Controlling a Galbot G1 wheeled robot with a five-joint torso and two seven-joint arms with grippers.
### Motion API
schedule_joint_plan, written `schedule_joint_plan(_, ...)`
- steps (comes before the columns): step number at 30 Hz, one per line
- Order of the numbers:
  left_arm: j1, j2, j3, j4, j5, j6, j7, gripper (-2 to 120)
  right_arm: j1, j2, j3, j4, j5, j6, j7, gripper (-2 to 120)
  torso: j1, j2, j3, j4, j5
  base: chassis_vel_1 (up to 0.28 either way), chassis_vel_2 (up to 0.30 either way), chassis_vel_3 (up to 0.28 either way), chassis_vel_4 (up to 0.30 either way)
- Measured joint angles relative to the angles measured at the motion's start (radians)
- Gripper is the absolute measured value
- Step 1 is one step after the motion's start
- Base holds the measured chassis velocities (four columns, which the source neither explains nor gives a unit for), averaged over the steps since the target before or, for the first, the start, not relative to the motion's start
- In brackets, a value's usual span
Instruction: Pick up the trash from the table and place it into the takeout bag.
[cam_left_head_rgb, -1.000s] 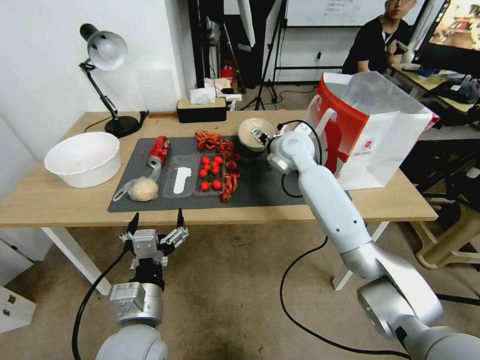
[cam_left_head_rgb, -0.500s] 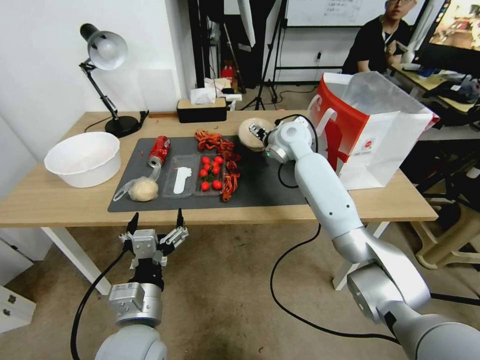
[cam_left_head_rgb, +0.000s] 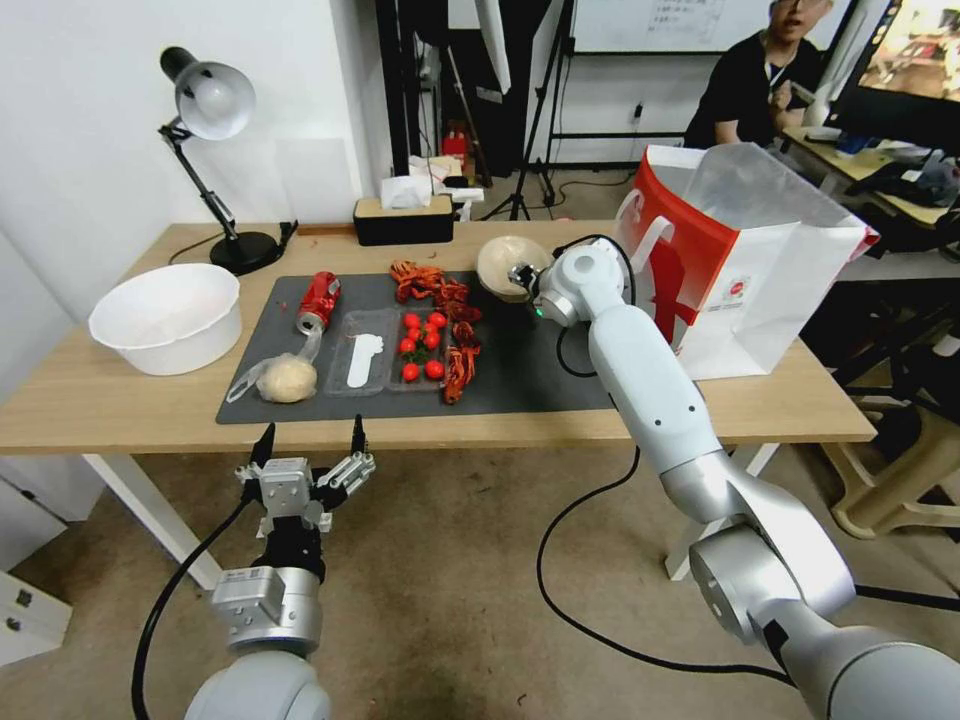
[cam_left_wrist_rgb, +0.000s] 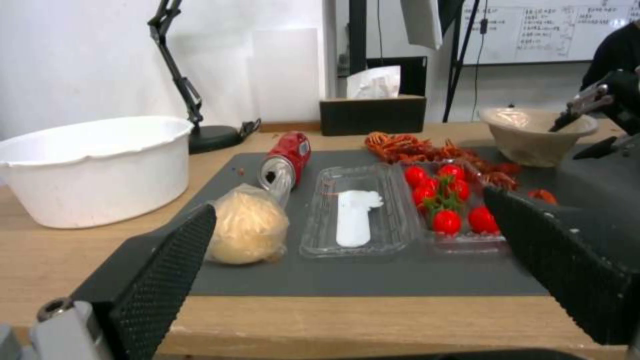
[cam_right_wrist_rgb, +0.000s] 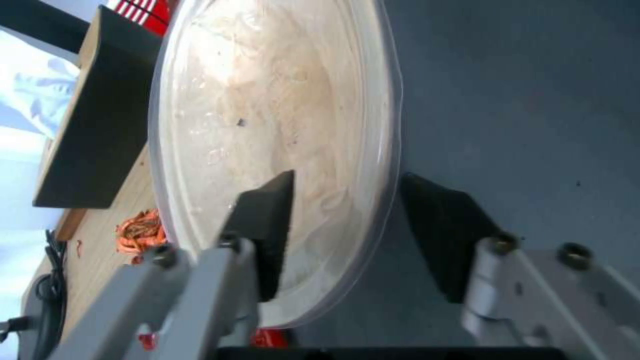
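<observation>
Right gripper at beige bowl, fingers closing astride rim. Left gripper parked in front of table, fingers spread.

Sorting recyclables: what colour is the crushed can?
The crushed can is red with a silver end; left wrist view.

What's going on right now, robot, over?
Right gripper closing, straddling the beige bowl rim. Left gripper open, parked in front of the table edge. Takeout bag upright, nothing in the way.
</observation>
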Motion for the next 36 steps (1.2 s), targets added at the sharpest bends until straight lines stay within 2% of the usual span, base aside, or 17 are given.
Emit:
schedule_joint_plan(1,0.002,0.0,0.0,0.0,0.0,-0.004,0.0,100,-0.001,0.0,0.0,0.002,0.0,0.0,0.002,36,0.0,0.0,0.0,0.0,0.0,0.0,0.0,0.0,0.0)
schedule_joint_plan(3,0.003,0.0,0.001,0.0,0.001,-0.006,-0.001,100,-0.002,0.0,0.0,0.002,0.0,-0.001,0.003,34,0.0,0.0,0.0,0.0001,0.0001,0.0,0.0,0.0,0.0)
schedule_joint_plan(5,0.004,0.0,0.002,0.0,0.001,-0.007,-0.001,100,-0.007,0.0,0.002,0.007,0.0,-0.001,0.006,22,0.0,0.0,0.0,0.0001,0.0,0.0,0.0,0.0,0.0)
schedule_joint_plan(10,0.002,0.002,0.002,-0.001,0.001,-0.008,-0.002,100,-0.016,-0.003,0.004,0.02,0.0,-0.001,0.01,11,0.0,0.0,0.0,0.0002,0.0001,0.0,0.0,0.0,0.0)
schedule_joint_plan(11,0.001,0.002,0.002,-0.002,0.001,-0.008,-0.002,100,-0.02,-0.007,0.004,0.027,0.001,-0.001,0.01,5,0.0,0.0,0.0,0.0003,0.0001,0.0,0.0,0.0,0.0)
schedule_joint_plan(14,0.001,0.002,0.003,-0.002,0.001,-0.008,-0.002,100,-0.035,-0.022,0.002,0.049,-0.006,-0.002,-0.005,0,0.0,0.0,0.0,0.0001,0.0001,0.0,0.0,0.0,0.0)
schedule_joint_plan(18,0.0,0.003,0.003,-0.003,0.001,-0.008,-0.002,100,-0.052,-0.046,-0.015,0.092,-0.057,-0.003,-0.057,0,0.0,0.0,0.0,-0.0001,0.0001,0.0,0.0,0.0,0.0)
schedule_joint_plan(20,-0.001,0.003,0.004,-0.003,0.001,-0.008,-0.002,100,-0.065,-0.071,-0.038,0.137,-0.119,0.0,-0.11,0,0.0,0.0,0.0,-0.0001,0.0001,0.0,0.0,0.0,0.0)
schedule_joint_plan(22,-0.002,0.003,0.004,-0.005,0.002,-0.008,-0.002,100,-0.084,-0.12,-0.078,0.217,-0.253,0.013,-0.199,0,0.0,0.0,0.0,0.0,0.0002,0.0,0.0,0.0,0.0)
schedule_joint_plan(24,-0.003,0.003,0.004,-0.005,0.002,-0.008,-0.002,100,-0.089,-0.136,-0.088,0.242,-0.297,0.017,-0.224,0,0.0,0.0,0.0,0.0,0.0002,0.0,0.0,0.0,0.0)
schedule_joint_plan(26,-0.004,0.003,0.004,-0.005,0.002,-0.007,-0.002,100,-0.101,-0.187,-0.122,0.328,-0.444,0.037,-0.293,0,0.0,0.0,0.0,0.0,0.0002,0.0,0.0,0.0,0.0)
schedule_joint_plan(28,-0.004,0.003,0.003,-0.005,0.002,-0.007,-0.002,100,-0.103,-0.195,-0.127,0.342,-0.471,0.041,-0.302,0,0.0,0.0,0.0,0.0001,0.0003,0.0,0.0,0.0,0.0)
schedule_joint_plan(30,-0.004,0.002,0.0,-0.005,0.002,-0.007,-0.003,100,-0.112,-0.247,-0.15,0.432,-0.662,0.073,-0.346,0,0.0,0.0,0.0,0.0001,0.0,0.0,0.0,0.0,0.0)
schedule_joint_plan(31,-0.004,0.002,0.0,-0.005,0.002,-0.007,-0.003,100,-0.112,-0.247,-0.15,0.432,-0.662,0.073,-0.346,0,0.0,0.0,0.0,0.0001,0.0,0.0,0.0,0.0,0.0)
schedule_joint_plan(33,-0.005,0.0,-0.004,-0.005,0.001,-0.007,-0.004,100,-0.123,-0.285,-0.153,0.493,-0.842,0.087,-0.355,0,0.0,0.0,0.0,0.0001,0.0002,0.0,0.0,0.0,0.0)
schedule_joint_plan(36,-0.006,-0.002,-0.007,-0.005,0.001,-0.007,-0.004,100,-0.133,-0.311,-0.143,0.534,-0.936,0.091,-0.356,0,0.0,0.0,0.0,0.0001,0.0004,0.0,0.0,0.0,0.0)
